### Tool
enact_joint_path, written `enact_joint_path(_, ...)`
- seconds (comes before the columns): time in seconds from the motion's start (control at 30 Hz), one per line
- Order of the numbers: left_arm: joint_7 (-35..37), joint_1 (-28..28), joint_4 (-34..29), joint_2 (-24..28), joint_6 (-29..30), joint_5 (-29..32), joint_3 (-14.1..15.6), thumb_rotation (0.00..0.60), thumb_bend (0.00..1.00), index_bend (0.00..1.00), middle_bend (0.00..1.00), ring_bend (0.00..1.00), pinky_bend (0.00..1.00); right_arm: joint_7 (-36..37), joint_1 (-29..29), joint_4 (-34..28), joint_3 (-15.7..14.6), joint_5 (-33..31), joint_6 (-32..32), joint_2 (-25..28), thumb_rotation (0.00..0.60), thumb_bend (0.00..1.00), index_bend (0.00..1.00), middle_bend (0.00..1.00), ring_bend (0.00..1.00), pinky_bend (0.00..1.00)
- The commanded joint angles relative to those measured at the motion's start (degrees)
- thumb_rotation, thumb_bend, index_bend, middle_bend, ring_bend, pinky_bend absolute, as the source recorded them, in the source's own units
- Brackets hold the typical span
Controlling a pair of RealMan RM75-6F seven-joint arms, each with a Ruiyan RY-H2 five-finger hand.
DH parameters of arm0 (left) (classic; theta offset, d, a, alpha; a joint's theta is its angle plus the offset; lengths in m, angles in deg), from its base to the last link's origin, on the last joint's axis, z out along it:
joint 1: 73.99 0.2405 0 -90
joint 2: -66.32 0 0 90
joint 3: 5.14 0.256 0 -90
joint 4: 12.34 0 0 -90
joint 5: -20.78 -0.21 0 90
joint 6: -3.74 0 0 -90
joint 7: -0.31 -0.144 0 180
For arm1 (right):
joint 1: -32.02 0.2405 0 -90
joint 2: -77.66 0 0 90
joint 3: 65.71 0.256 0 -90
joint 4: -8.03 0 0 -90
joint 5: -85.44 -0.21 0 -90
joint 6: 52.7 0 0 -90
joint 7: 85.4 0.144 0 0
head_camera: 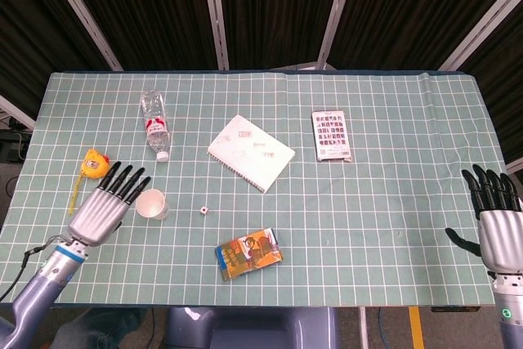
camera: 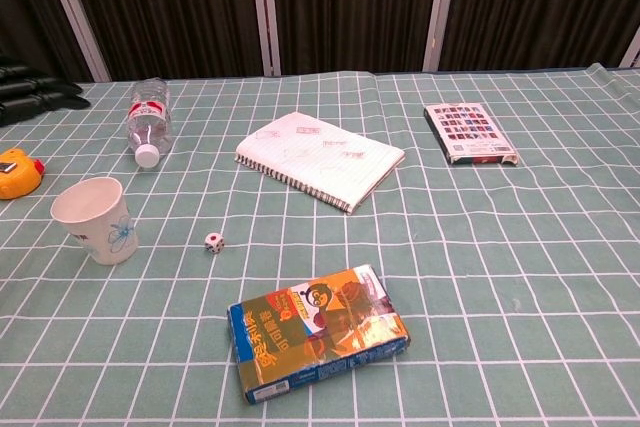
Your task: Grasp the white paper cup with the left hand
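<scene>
The white paper cup point(head_camera: 152, 203) point(camera: 95, 220) stands upright on the checked cloth, left of centre, with a blue flower print on its side. My left hand point(head_camera: 109, 203) hovers just left of it, fingers straight and spread, holding nothing; only its dark fingertips point(camera: 35, 95) show at the chest view's left edge. My right hand point(head_camera: 496, 222) stays at the table's right edge, fingers apart, empty.
A yellow tape measure point(head_camera: 96, 164) lies left of the hand. A water bottle point(head_camera: 154, 124) lies behind the cup, a small die point(head_camera: 203, 212) to its right. A notebook point(head_camera: 250, 151), a card box point(head_camera: 332, 136) and a snack box point(head_camera: 248, 253) lie further right.
</scene>
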Motion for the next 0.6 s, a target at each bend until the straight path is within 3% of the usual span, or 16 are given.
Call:
enact_joint_path(0.03, -15.0, -5.6, -0.5, -4.5, -9.1, 3.3, -0.6, 0.600, 0.00, 0.00, 0.00, 0.00, 0.00, -0.1, 0.1, 0.4, 0.3, -0.9, 0.7, -0.2, 0.600, 0.00, 0.00, 0.00, 0.00, 0.00)
enact_joint_path(0.2, -20.7, -7.2, 4.1, -9.0, -10.1, 4.0, -0.3, 0.600, 0.00, 0.00, 0.00, 0.00, 0.00, -0.4, -0.2, 0.6, 0.5, -1.3, 0.6, -0.3, 0.600, 0.00, 0.00, 0.00, 0.00, 0.00)
enact_joint_path(0.43, -22.6, -8.7, 7.5, -12.4, -11.5, 5.1, 1.0, 0.600, 0.00, 0.00, 0.00, 0.00, 0.06, 0.2, -0.5, 0.5, 0.7, -2.0, 0.9, 0.2, 0.600, 0.00, 0.00, 0.00, 0.00, 0.00)
enact_joint_path(0.5, -22.7, -8.9, 8.0, -12.9, -11.2, 5.2, 1.2, 0.600, 0.00, 0.04, 0.01, 0.01, 0.09, 0.5, -0.6, 0.5, 0.8, -2.0, 1.0, 0.3, 0.600, 0.00, 0.00, 0.00, 0.00, 0.00)
enact_joint_path(0.6, -22.1, -9.2, 9.0, -13.7, -10.8, 5.2, 1.4, 0.600, 0.00, 0.23, 0.15, 0.12, 0.20, 0.8, -0.6, 0.7, 0.8, -2.0, 1.0, 0.3, 0.600, 0.00, 0.00, 0.00, 0.00, 0.00)
